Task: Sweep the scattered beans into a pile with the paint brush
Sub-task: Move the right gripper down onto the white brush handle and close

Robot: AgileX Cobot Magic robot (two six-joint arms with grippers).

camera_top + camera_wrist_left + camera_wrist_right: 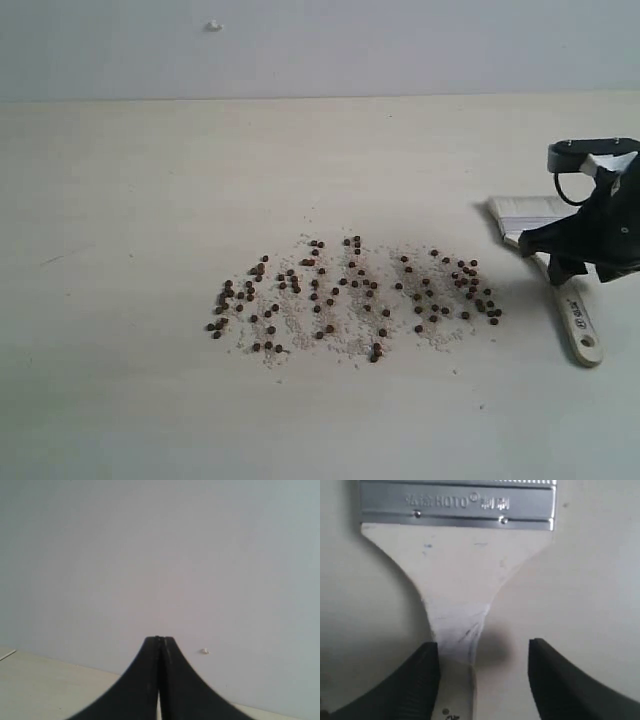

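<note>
The right gripper (482,652) stood released, jaws wide, straddling the narrow neck of the paint brush (578,318). The brush lay flat on the worktop (150,200), just to the right of the beans (350,295). Nothing was held. The left gripper (160,645) was clenched on nothing and faced the bare wall, away from the work.

The main risk lay in the grasp. The handle sat closer to 1 finger than the other, so closing would likely push it sideways first. The brush could then pivot or skid across the smooth surface and end up held crooked. Because the handle lay so flat, jaws set too high might slip over its edge, while jaws set too low would scrape the worktop.

A crooked hold would tilt the bristles, letting beans escape under 1 corner. The beans were round and widely spread among fine whitish grains (300,320). A quick or heavy stroke would probably roll them outward rather than gather them.
</note>
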